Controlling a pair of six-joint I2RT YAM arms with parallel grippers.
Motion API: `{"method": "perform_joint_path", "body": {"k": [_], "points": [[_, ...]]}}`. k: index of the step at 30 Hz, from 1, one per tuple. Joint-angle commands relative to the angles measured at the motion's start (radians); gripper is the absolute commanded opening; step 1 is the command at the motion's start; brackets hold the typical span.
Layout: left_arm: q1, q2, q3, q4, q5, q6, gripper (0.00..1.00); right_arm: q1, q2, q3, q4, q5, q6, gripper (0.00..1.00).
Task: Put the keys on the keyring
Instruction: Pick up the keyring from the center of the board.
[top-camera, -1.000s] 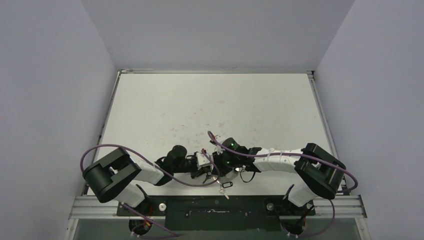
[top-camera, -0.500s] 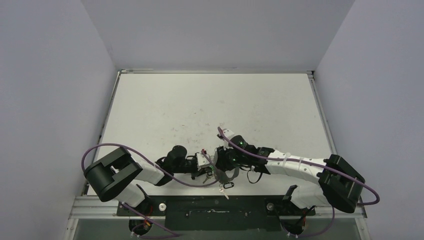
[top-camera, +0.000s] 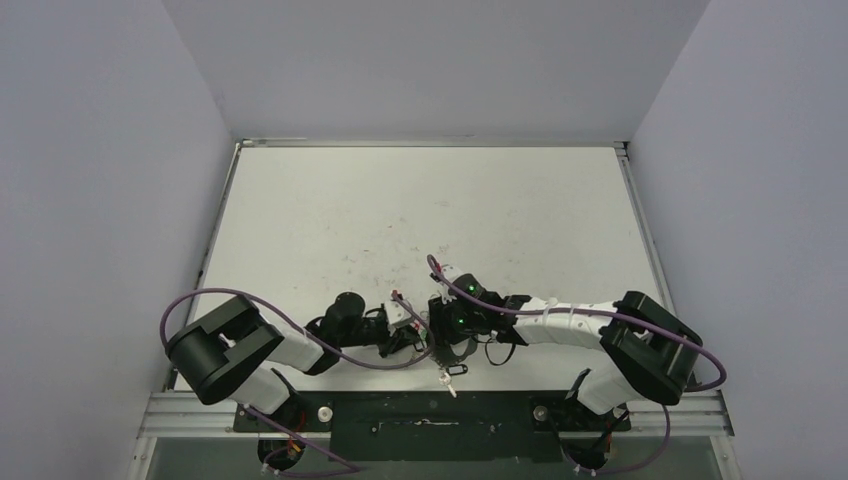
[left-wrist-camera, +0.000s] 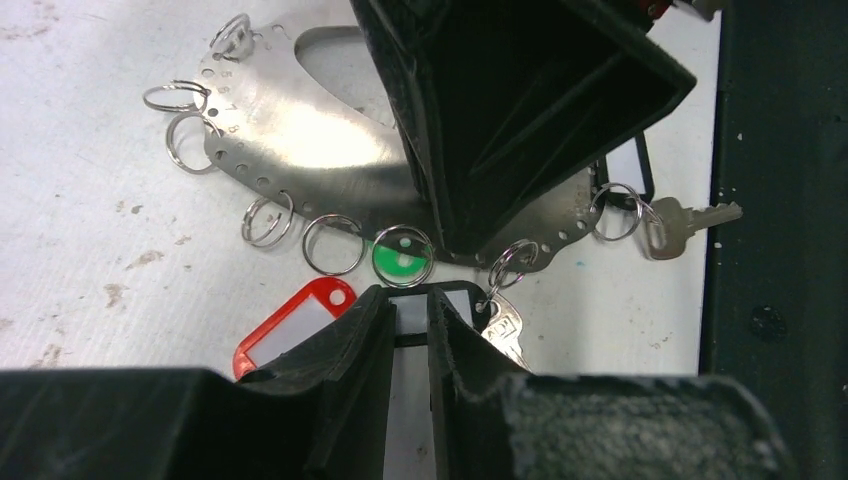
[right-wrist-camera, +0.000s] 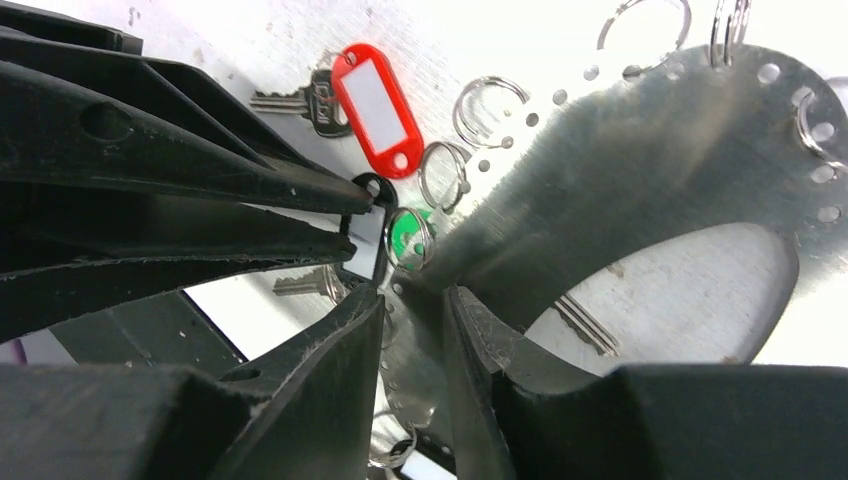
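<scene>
The keyring (left-wrist-camera: 300, 150) is a flat grey metal crescent with a row of holes and small split rings; it also shows in the right wrist view (right-wrist-camera: 640, 150). A red tag (left-wrist-camera: 285, 325) with its key (right-wrist-camera: 300, 100) lies loose beside it. A green tag end (left-wrist-camera: 402, 258) sits inside a split ring. My left gripper (left-wrist-camera: 408, 300) has a narrow empty gap over a black-framed tag (left-wrist-camera: 412, 312). My right gripper (right-wrist-camera: 415, 310) rests its tips on the keyring's rim, with its part-open gap empty. In the top view the left gripper (top-camera: 405, 328) and right gripper (top-camera: 440, 335) meet.
A silver key (left-wrist-camera: 505, 325) hangs from a ring on the plate. Another key (left-wrist-camera: 690, 215) with a black tag (left-wrist-camera: 625, 170) hangs at its right end, by the black front rail (left-wrist-camera: 775, 250). That tag lies at the near table edge (top-camera: 452, 370).
The right arm's elbow swung out to the right and came back. Both grippers stayed together at the near edge; the left one shifted slightly left.
</scene>
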Motion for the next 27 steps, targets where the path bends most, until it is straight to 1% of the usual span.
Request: {"method": "perform_joint_path", "body": {"k": [1, 6, 15, 22, 23, 25, 27], "points": [[0.023, -0.057, -0.008, -0.004, 0.009, -0.020, 0.18, -0.002, 0.033, 0.027, 0.083, -0.014, 0.029, 0.31], [0.041, -0.068, -0.016, -0.026, 0.012, -0.027, 0.18, -0.002, 0.064, 0.042, 0.101, -0.021, 0.034, 0.29], [0.047, -0.023, -0.013, -0.004, -0.001, -0.039, 0.18, -0.002, 0.100, 0.056, 0.141, -0.035, 0.049, 0.20], [0.056, -0.020, -0.017, -0.001, -0.015, -0.053, 0.18, -0.002, 0.134, 0.066, 0.169, -0.060, 0.049, 0.12], [0.059, -0.018, -0.014, -0.003, -0.022, -0.060, 0.19, -0.002, 0.132, 0.066, 0.166, -0.061, 0.049, 0.12], [0.068, -0.014, -0.005, -0.002, -0.034, -0.089, 0.26, -0.002, 0.116, 0.062, 0.155, -0.051, 0.046, 0.12], [0.089, -0.013, 0.003, 0.004, -0.026, -0.157, 0.30, -0.002, 0.092, 0.055, 0.140, -0.038, 0.042, 0.12]]}}
